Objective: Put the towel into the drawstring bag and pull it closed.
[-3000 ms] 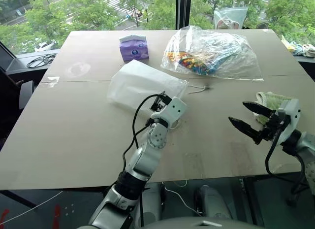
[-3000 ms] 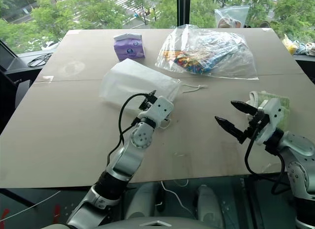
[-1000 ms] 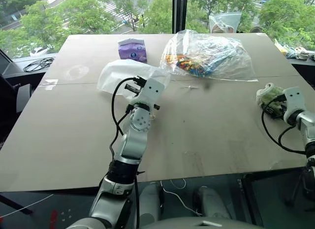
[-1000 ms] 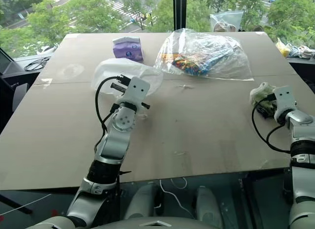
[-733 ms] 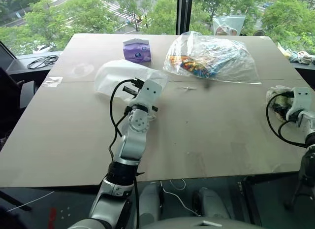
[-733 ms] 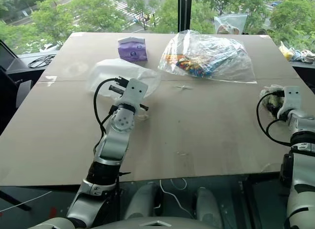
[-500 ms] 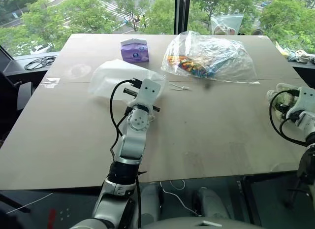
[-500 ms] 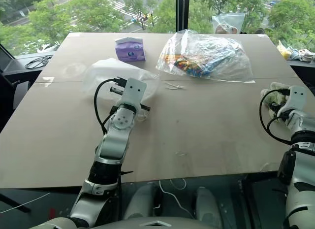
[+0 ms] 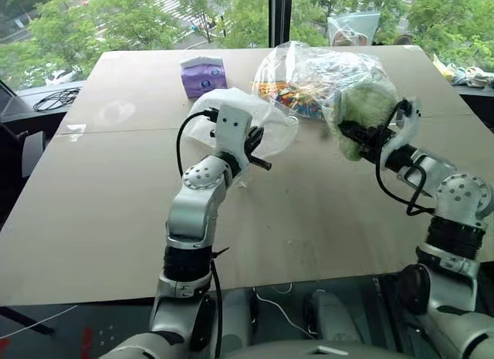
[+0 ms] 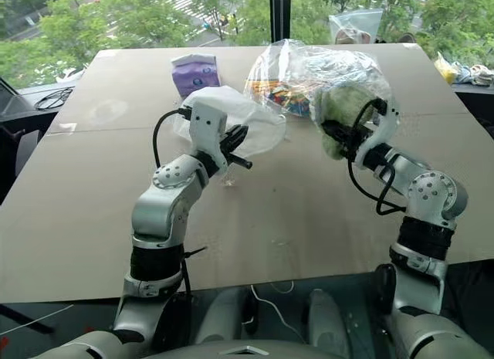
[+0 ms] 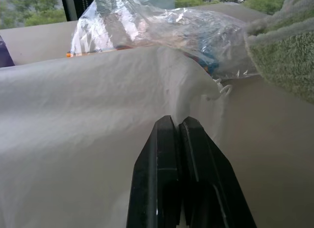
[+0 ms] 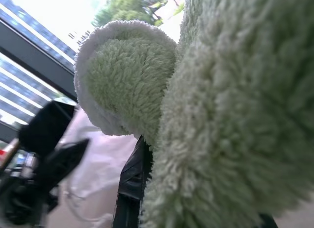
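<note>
Towel [image 9: 363, 112] bunched in mid-air, right of centre in the head views, clamped by right gripper [image 9: 356, 133]; soft, fluffy, light, likely to squash small and to snag at a narrow mouth. Bag [image 9: 270, 123] lifted at upper centre, just left of towel, thin and limp, sure to sag shut unless spread; pinched in left gripper [image 11: 177, 127], fingers pressed together on the fabric. Best hold on bag probably at the rim near the cords; towel best pushed in folded end first.
</note>
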Action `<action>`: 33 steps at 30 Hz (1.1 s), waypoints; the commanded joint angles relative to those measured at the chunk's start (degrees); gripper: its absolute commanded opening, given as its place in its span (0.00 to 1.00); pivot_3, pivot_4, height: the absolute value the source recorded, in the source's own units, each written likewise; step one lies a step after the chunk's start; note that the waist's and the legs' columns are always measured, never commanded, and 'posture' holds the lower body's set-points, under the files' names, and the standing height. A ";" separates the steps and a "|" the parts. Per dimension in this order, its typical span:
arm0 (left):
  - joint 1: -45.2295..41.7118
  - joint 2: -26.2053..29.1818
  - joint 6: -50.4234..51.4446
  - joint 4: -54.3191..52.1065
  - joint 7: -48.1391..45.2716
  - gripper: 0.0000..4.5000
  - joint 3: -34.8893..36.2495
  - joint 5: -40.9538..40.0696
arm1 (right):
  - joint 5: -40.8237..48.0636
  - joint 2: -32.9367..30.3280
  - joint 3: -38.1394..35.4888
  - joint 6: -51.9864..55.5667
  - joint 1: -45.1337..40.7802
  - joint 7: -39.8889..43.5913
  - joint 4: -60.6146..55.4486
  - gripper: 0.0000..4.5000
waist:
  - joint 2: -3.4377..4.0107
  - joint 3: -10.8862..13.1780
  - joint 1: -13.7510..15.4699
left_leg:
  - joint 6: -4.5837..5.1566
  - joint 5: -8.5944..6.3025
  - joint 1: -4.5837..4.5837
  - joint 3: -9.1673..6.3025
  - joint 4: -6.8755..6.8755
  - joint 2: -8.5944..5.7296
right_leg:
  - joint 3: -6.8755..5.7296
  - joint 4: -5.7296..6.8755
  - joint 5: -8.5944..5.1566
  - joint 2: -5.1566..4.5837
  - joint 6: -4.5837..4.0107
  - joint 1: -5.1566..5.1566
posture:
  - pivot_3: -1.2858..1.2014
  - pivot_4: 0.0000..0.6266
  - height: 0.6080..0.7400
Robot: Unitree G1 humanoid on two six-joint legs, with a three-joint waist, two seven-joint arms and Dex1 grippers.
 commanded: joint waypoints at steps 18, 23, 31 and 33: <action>-4.14 3.10 9.03 -6.67 2.07 0.00 6.22 -13.56 | 21.48 2.21 9.19 -0.90 13.13 -8.16 -12.27 0.02 | 0.00 0.00 -0.43 | 0.01 0.00 -0.07 -0.08 0.06 0.01 | 0.03 -0.04 -0.01 0.08 -0.02 -0.05 | 0.52 0.24 1.00; -3.49 3.07 7.84 -7.97 3.28 0.00 4.91 -14.21 | 21.05 0.32 13.46 -2.72 13.32 -5.37 -11.30 0.02 | -0.01 0.01 -0.35 | 0.01 0.00 -0.08 -0.07 0.06 0.00 | 0.04 -0.04 -0.01 0.09 -0.02 -0.06 | 0.52 0.24 1.00; -0.11 4.10 11.34 -13.28 0.50 0.00 0.06 -19.17 | 24.73 7.97 10.42 -14.40 6.61 -9.13 -0.56 0.02 | 0.00 0.01 -0.46 | 0.00 0.00 -0.07 -0.07 0.06 0.04 | 0.07 -0.03 -0.01 0.13 -0.02 -0.08 | 0.52 0.24 1.00; -0.81 4.01 11.70 -13.58 0.50 0.00 -1.10 -19.91 | 24.39 8.28 11.78 -13.97 7.38 -8.50 0.10 0.02 | 0.00 0.01 -0.31 | 0.00 0.00 -0.08 -0.08 0.05 0.05 | 0.06 -0.03 -0.01 0.15 -0.03 -0.09 | 0.52 0.24 1.00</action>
